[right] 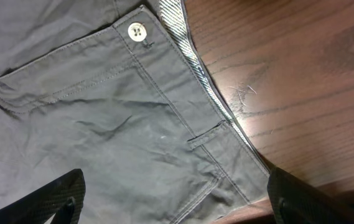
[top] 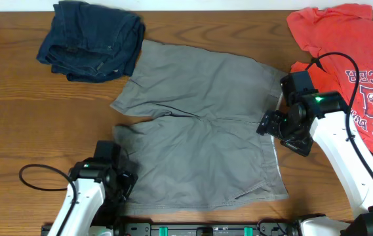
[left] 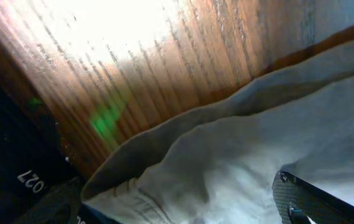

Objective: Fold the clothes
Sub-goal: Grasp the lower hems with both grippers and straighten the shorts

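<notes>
Overhead shows the shorts (top: 199,131) spread flat in the middle of the table (top: 16,118), waistband toward the right of the frame and the two legs reaching left. They are separated by a notch of bare wood. No fold has been made yet: both legs lie open side by side in a single layer, so by my reading the whole job is ahead, from bringing one half over the other to tidying the result.

The left gripper (top: 122,172) sits at the lower-left leg. Its wrist view shows the jaws wide apart with the pale hem (left: 164,180) lying between them, not pinched. The right gripper (top: 268,123) hangs over the waistband at centre right, jaws also spread wide and holding nothing. Its camera looks down on the button (right: 137,30) and a belt loop (right: 204,134), with the cloth's edge running along bare wood.

A dark denim garment (top: 93,39) is bunched at the upper left, its edge touching the upper leg, and a red T-shirt (top: 343,59) lies at the upper right (neither belongs to this fold). Both arms look placed for a first grasp, one at the lower-left leg and one over the waistband.
</notes>
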Available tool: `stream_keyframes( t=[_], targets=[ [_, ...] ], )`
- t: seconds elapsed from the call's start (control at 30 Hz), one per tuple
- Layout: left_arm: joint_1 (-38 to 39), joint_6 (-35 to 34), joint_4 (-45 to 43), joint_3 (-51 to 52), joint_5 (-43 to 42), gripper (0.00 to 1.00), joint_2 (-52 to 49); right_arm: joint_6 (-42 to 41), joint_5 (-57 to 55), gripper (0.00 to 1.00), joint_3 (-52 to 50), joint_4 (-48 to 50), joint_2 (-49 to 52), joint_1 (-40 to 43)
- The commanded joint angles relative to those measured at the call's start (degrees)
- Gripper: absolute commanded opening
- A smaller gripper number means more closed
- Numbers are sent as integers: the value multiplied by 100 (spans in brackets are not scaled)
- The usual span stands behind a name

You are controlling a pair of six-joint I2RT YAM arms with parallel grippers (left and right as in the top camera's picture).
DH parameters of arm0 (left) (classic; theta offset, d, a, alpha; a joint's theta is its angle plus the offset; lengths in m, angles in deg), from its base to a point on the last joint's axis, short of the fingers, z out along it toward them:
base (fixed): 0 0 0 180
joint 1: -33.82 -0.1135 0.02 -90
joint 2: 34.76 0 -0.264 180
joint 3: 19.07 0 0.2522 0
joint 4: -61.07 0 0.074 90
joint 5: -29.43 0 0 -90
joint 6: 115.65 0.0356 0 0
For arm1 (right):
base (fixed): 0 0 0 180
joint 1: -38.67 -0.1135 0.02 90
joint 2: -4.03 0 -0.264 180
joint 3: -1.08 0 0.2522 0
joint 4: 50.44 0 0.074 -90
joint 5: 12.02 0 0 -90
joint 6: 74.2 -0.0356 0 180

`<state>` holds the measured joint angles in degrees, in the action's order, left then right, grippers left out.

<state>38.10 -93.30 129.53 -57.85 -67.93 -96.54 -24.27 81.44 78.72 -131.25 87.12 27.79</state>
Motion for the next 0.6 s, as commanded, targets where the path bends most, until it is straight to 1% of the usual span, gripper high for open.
stream_keyframes(
  t=[0.0,0.07,0.1,0.2,0.23,0.27,0.3,0.33,0.43,0.47,0.5,0.57],
  targets=[
    [7,9,-181,140,-11,98,-240,48,24,91,-48,11,-35,-57],
    [7,44,-387,166,-68,97,-428,48,24,91,-48,15,-35,-57],
    [7,122,-479,166,-105,93,-525,48,22,92,-48,15,-35,-57],
    [7,264,-693,166,-168,70,-824,17,24,91,-48,24,-35,-57],
    [7,269,-732,166,-173,58,-898,-20,22,91,-48,24,-35,-57],
    [7,269,-752,166,-177,49,-955,-20,24,91,-48,35,-35,-57],
    [7,269,-772,166,-188,41,-1005,-20,31,90,-48,42,-35,-57],
    [2,269,-772,164,-188,37,-1021,-20,48,90,-48,42,-35,-57],
    [2,269,-778,166,-186,19,-1023,-20,120,89,-52,-15,-35,-57],
    [2,269,-789,166,-186,10,-1023,-50,153,89,-59,-70,-35,-57],
    [2,269,-791,166,-186,6,-1023,-133,151,89,-70,-149,-35,-57],
    [2,269,-793,164,-186,6,-1023,-278,151,89,-127,-328,-35,-57]
  ],
)
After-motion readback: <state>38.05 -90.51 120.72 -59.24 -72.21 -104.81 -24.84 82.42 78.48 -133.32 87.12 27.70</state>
